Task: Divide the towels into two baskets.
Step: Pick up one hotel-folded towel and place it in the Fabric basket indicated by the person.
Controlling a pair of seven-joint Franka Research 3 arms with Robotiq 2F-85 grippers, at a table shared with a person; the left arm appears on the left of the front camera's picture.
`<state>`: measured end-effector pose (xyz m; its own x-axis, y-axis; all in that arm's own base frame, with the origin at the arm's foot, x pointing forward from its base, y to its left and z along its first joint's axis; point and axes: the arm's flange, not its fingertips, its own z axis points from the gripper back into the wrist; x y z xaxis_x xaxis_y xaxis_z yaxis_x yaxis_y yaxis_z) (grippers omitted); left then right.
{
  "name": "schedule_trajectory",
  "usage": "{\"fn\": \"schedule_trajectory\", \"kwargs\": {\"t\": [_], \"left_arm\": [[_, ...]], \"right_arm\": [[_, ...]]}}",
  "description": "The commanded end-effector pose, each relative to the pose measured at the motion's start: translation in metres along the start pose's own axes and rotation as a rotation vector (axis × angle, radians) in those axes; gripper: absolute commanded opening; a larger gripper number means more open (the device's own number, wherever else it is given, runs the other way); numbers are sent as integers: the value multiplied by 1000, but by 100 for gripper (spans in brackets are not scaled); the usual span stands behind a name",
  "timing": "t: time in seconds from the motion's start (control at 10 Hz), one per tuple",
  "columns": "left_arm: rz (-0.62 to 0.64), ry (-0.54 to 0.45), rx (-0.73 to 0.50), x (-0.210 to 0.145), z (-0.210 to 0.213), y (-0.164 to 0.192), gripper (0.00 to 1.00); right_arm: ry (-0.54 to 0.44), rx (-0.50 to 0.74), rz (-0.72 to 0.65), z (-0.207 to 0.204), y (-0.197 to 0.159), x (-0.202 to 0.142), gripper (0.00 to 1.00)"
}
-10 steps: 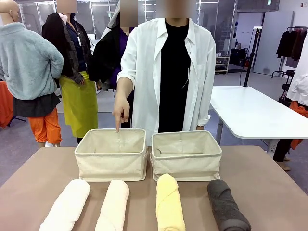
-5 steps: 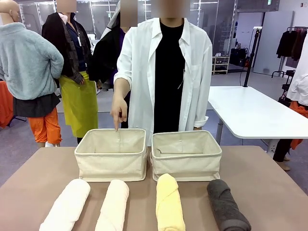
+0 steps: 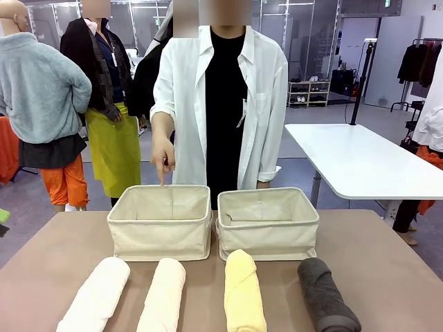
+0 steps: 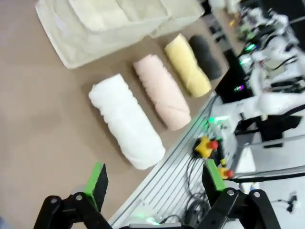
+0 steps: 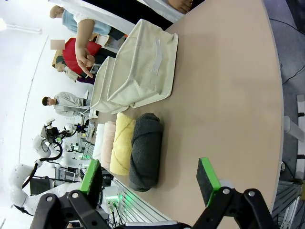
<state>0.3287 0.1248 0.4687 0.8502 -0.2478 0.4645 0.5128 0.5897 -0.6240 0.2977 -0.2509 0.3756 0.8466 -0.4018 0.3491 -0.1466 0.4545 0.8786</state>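
Front view: towels [image 3: 243, 290] before both baskets [image 3: 160, 238]; left claw [image 4: 155, 177], right claw [image 5: 148, 174] both agape.

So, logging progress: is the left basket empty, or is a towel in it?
Empty: all four towels lie rolled on the table before both baskets, and the left one's visible inside is bare.

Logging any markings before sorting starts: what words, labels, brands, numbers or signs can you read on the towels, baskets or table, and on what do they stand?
No text can be read.
The left basket and right basket: plain canvas, no print.
The white towel, cream towel, yellow towel and dark grey towel: no tags visible.
The pale strip on the right basket's side wall: too blurred to tell whether it carries print.
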Motion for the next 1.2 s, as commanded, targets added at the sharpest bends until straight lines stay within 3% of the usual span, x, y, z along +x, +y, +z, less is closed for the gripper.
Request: {"fn": "schedule_trajectory", "kwargs": {"t": [0.0,0.4,0.8,1.1], "left_arm": [[-63,142,93,3,-37,-26,100],[-74,283,249,17,-100,-40,100],[-24,308,369,22,-157,-41,100],[46,314,437,4,-189,-32,100]], "right_arm": [[-4,2,5,2,1,-1,100],[-4,2,5,2,1,-1,100],[-4,2,5,2,1,-1,100],[-4,2,5,2,1,-1,100]]}}
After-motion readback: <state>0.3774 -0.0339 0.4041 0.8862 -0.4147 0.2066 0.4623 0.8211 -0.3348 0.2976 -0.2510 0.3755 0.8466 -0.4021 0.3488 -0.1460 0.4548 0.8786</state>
